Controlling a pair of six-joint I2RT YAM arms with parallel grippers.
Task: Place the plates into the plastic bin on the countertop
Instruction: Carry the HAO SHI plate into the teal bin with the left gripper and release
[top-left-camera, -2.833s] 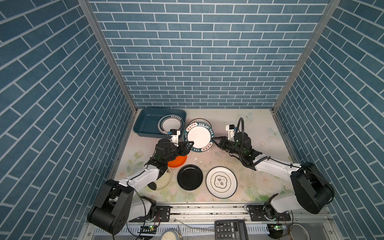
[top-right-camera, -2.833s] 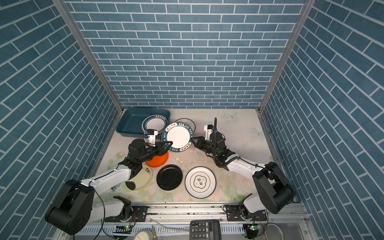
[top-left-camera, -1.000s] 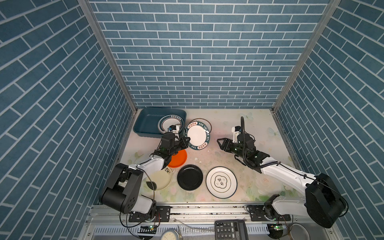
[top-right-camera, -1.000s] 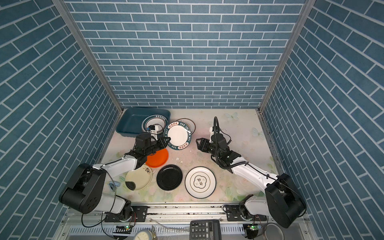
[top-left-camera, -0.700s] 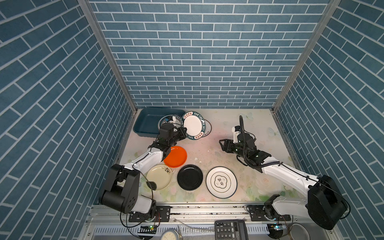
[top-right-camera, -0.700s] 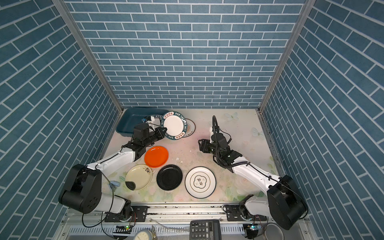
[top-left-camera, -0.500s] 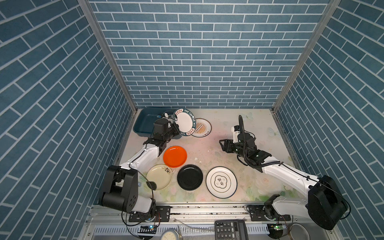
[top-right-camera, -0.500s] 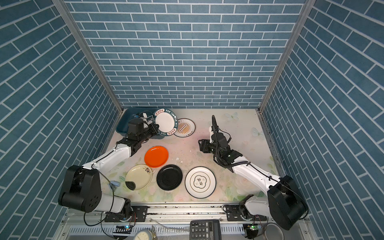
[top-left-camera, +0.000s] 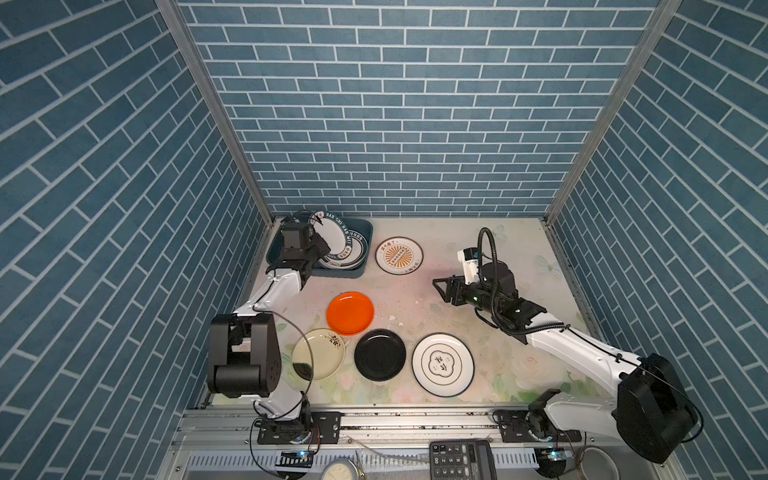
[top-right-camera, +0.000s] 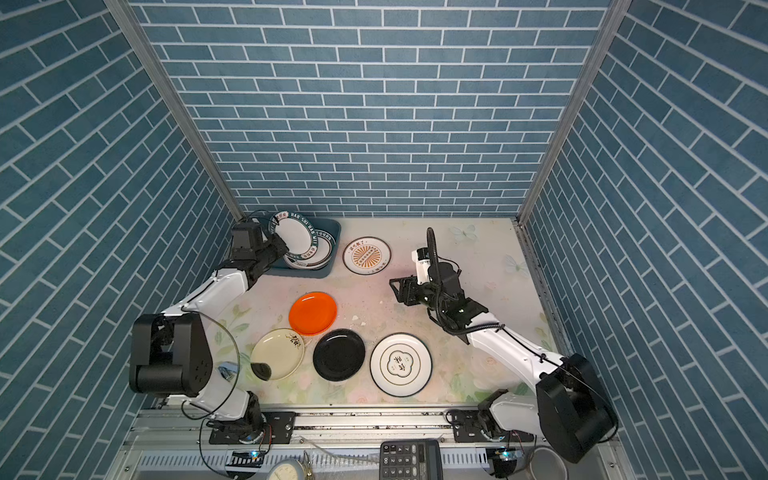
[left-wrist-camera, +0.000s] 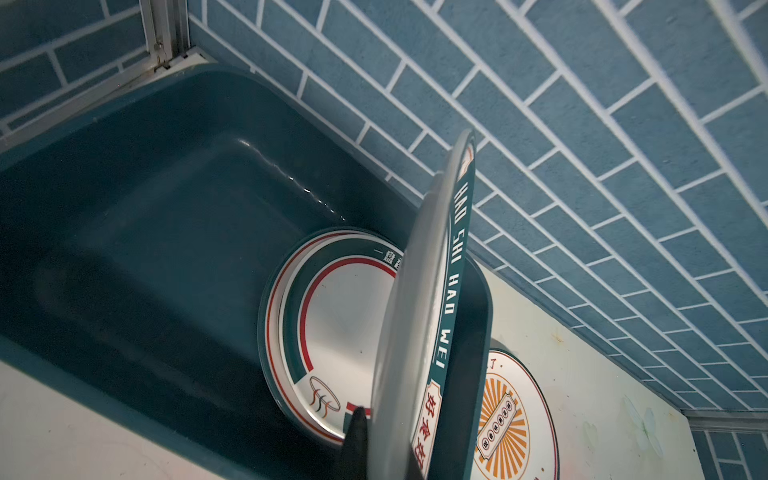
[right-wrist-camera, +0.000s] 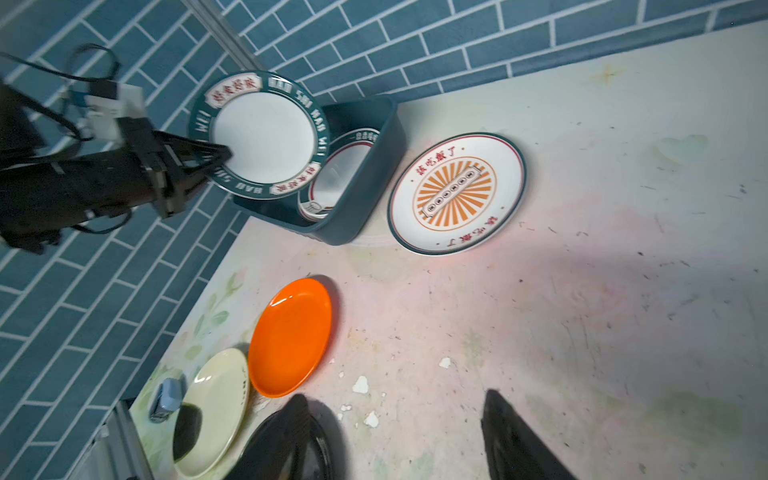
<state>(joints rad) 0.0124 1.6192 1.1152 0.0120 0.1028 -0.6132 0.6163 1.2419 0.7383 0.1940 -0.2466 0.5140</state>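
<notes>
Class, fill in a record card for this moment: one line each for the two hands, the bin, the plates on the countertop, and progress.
Left hand: shut on the rim of the teal-rimmed lettered plate, tilted above the bin
Right hand: open, holding nothing
Bin: striped-rim plate lying flat inside
Countertop: five plates lie flat: sunburst plate, orange plate, cream plate, black plate, white emblem plate
Progress: held plate not yet released

Countertop (top-left-camera: 415, 299) bears 5 plates (top-left-camera: 350, 313) — and 1 bin (top-left-camera: 345, 272).
</notes>
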